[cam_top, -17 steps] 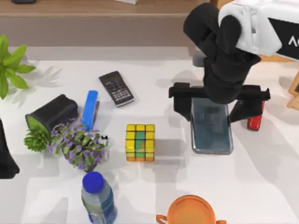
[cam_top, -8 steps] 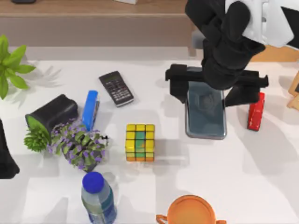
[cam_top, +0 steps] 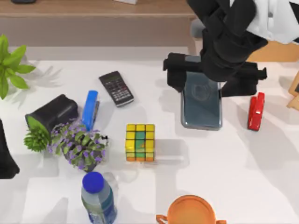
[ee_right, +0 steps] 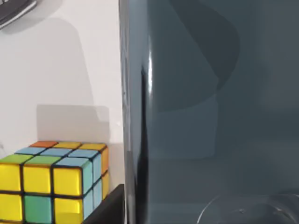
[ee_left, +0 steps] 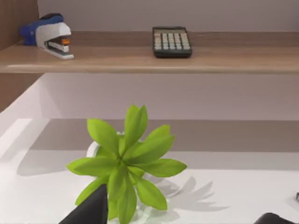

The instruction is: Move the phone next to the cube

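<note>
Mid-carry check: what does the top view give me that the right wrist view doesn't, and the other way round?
Top view alone: the right pincer over the phone's far end, the red stapler at its right, the blue stapler, tipped plant pots, bottle, orange cup, and my left arm parked at the left edge. Right wrist view alone: the phone's rim up close and the cube's side faces with light blue tiles. Both share the phone, cube and calculator.

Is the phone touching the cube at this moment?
Apart. In the top view a broad strip of bare white table lies between the phone, under the right gripper, and the cube.
</note>
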